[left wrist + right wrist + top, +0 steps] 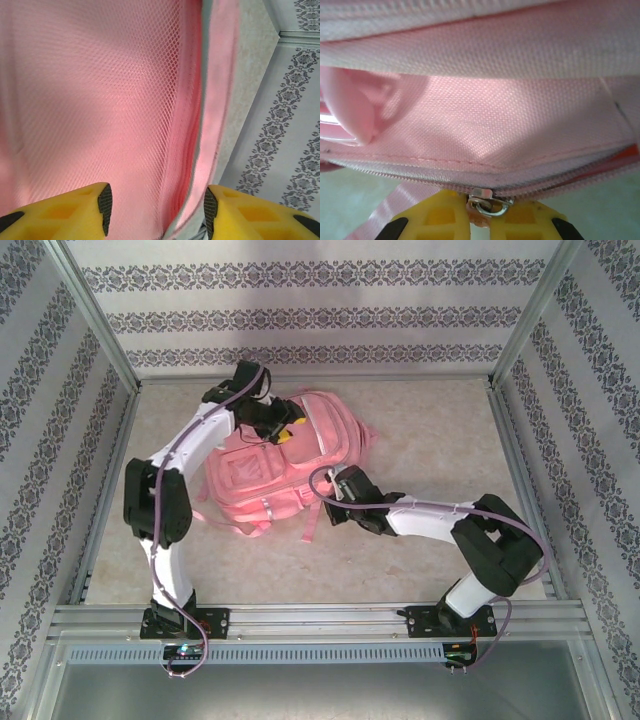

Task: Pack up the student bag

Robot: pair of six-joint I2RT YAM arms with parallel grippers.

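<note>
Near edge: both arm bases sit bolted to the rail, and the arms reach in over the pale marbled tabletop (pixel 430 440).

Right gripper (pixel 332 490): at the near right side of the student bag (pixel 255 475), a large soft pink fabric backpack lying flat mid-table with its front pockets up. In the right wrist view the yellow fingers (pixel 440 220) are clamped tight on the small silver metal zip pull (pixel 487 204), which sits on a grey zip track along a pink seam. The track gapes slightly to the right of the pull.

Left gripper (pixel 288 432): over the far top end of the bag. In the left wrist view its jaws stand moderately apart, black pads facing, with nothing pinched. The bag's pale pink rim runs up between them, and the pink mesh lining (pixel 100 90) of the open compartment lies beyond.

Far: grey floral-striped wall panels (pixel 300 315) close the cell. No loose items to pack are visible on the table.

Judgement: the step in hand looks like zip work, one hand on the pull and the other freed at the mouth. Next move probably calls for a steady drag of the pull along its track, with the left claw bracing or holding the fabric taut so that the soft bag does not bunch and follow.
</note>
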